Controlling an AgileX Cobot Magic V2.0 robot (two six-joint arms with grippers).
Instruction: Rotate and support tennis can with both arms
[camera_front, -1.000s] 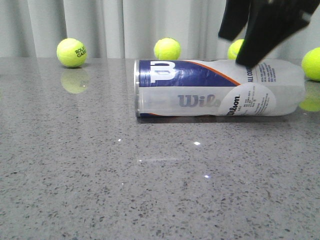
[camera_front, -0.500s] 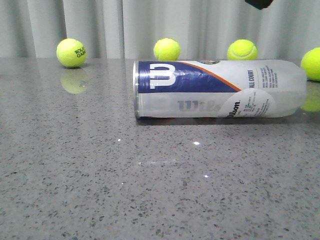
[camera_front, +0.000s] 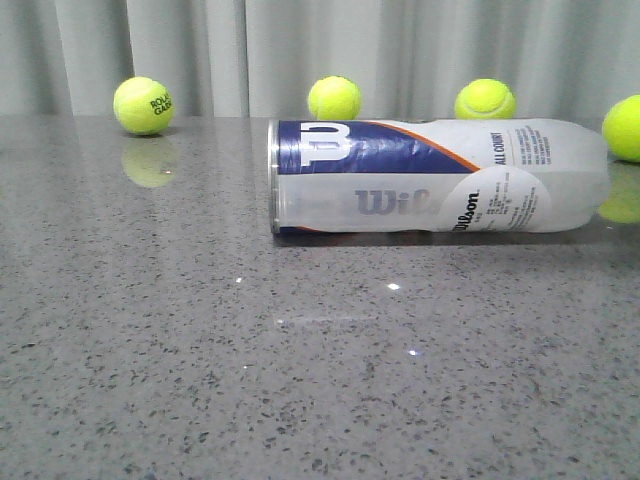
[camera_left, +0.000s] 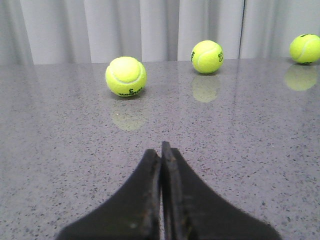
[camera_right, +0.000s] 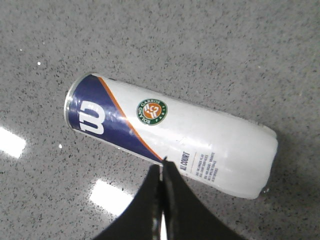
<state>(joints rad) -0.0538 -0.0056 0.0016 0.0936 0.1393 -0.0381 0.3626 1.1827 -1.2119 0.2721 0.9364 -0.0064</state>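
Tabletop (camera_front: 200, 380): grey speckled stone, glossy, backed by pale curtains. Wide bare room is seen in front of the can in the front view; its far edge is lined with balls.

Tennis can (camera_front: 437, 177): clear Wilson tube, lying on its side on the tabletop, right of centre in the front view, its rimmed end to the left and its rounded end to the right. The navy band with the W faces forward and up; in the right wrist view the Roland Garros badge is turned upward. It is touched by neither arm. The task is judged unfinished: the can is not stood up and not supported, and both holds are left to be made.

Right pincer (camera_right: 162, 165): closed, empty, held above the can's side, apart from it.

Left pincer (camera_left: 161, 150): closed, empty, low over bare tabletop, well apart from the can, which is not seen in its view.

Tennis balls: four along the back in the front view, the rightmost (camera_front: 625, 127) near the can's rounded end, a possible obstacle when the can is swung.
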